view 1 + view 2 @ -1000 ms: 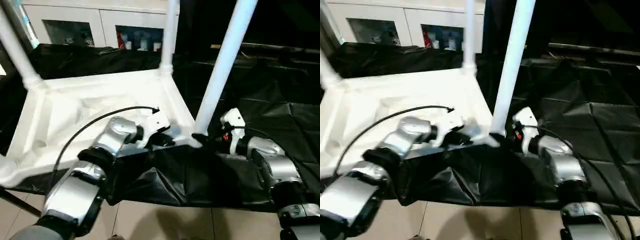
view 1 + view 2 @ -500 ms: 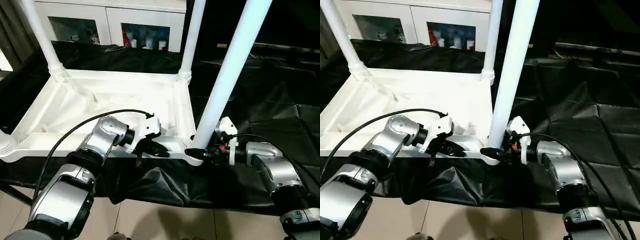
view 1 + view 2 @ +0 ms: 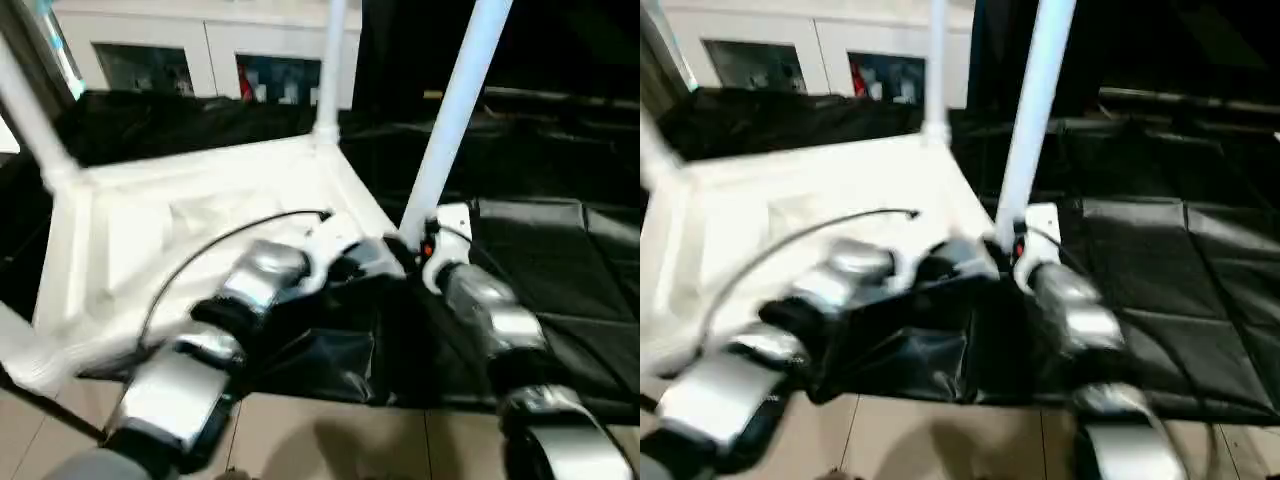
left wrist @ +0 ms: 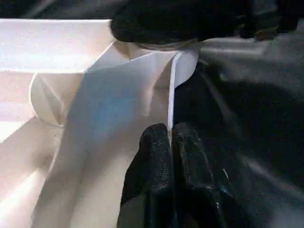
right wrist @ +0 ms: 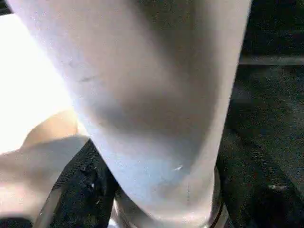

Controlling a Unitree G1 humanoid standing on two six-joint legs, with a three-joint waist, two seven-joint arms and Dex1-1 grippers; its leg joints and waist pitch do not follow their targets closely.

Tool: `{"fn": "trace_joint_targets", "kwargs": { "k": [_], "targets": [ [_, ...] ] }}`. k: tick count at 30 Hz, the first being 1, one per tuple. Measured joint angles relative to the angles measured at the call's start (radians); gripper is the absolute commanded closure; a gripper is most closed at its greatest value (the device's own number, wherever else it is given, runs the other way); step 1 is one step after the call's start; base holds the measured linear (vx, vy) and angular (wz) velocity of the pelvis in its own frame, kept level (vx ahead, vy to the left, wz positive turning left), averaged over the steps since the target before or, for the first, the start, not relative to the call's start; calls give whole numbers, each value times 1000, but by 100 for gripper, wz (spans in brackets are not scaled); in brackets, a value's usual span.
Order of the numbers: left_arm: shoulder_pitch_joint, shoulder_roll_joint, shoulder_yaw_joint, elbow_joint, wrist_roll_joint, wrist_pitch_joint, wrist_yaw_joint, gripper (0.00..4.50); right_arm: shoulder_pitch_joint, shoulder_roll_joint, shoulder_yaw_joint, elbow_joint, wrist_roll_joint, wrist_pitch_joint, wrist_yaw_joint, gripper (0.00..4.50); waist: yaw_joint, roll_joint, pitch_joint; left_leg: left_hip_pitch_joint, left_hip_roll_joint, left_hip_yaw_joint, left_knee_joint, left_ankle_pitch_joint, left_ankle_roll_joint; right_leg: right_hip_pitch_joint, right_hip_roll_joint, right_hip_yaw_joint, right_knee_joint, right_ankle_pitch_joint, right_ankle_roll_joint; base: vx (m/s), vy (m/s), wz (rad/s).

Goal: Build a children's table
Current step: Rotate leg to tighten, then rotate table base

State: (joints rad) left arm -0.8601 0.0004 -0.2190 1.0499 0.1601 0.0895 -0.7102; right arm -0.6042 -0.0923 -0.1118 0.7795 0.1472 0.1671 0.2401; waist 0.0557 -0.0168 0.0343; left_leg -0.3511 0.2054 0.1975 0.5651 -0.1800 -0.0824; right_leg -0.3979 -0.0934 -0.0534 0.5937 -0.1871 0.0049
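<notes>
1. Your left gripper (image 4: 170,142), jaws pressed together, and right gripper (image 3: 410,250), jaws around the near-right leg (image 3: 455,115), meet at the corner.
2. The tabletop (image 3: 200,230) lies underside-up on the black-draped bench (image 3: 540,250), legs upright.

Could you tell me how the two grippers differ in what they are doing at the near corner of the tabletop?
The left gripper is pinched shut on the tabletop rim; the right gripper has wider-set jaws at the base of the near leg. The left comes in over the tabletop, the right from over the black cloth. Both work at one corner.
</notes>
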Motion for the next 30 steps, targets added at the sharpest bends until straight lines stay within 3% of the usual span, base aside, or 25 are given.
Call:
{"fn": "trace_joint_targets", "kwargs": {
  "k": [2, 4, 8, 11, 18, 25, 30],
  "targets": [
    [0, -10, 0, -2, 5, 1, 17, 450, -14, 5, -1, 26, -2, -31, -21, 197, 0, 0, 0, 0, 0, 0, 0, 0, 0, 0, 0, 0, 0, 0, 0, 0, 0, 0],
    [0, -10, 0, -4, 8, -2, 17, 450, -14, 5, -1, 40, -2, -59, -16, 142, 0, 0, 0, -1, 0, 0, -1, 0, 0, 0, 0, 0, 0, 2, -3, 0, 0, 0],
    [0, -9, -4, -5, 11, -12, 13, 450, -14, 4, 2, 49, -25, -81, 9, 99, 0, 0, 0, -1, 0, 0, -1, 0, 0, 0, 1, 0, 0, 3, -4, 0, 0, 0],
    [2, 0, -6, -5, 12, -32, -5, 450, -7, -22, 14, 47, -36, -93, 83, 99, 0, -1, 1, -3, 0, 0, -1, 0, 0, -2, 1, 0, 0, 3, -4, 0, 0, 0],
    [20, 59, -24, -27, 9, -107, -150, 450, 131, -231, 94, -112, 11, -112, 500, 99, 10, -1, 1, -8, 2, 0, -1, 1, 1, -4, 1, -3, 1, 2, -2, 0, 0, 0],
    [29, 115, -26, -35, -8, -148, -276, 450, 216, -379, 108, -232, 80, -35, 793, 99, 7, 1, 3, -11, 2, 0, 2, 3, 6, -4, 1, -3, 0, 2, -2, 0, 0, 0],
    [31, 135, -26, -37, -13, -157, -323, 450, 234, -431, 110, -298, 98, -17, 870, 99, 10, 1, 3, -15, 3, 0, 3, 4, 6, -5, 1, -7, 1, 2, -2, 0, 0, 0]
  ]
}}
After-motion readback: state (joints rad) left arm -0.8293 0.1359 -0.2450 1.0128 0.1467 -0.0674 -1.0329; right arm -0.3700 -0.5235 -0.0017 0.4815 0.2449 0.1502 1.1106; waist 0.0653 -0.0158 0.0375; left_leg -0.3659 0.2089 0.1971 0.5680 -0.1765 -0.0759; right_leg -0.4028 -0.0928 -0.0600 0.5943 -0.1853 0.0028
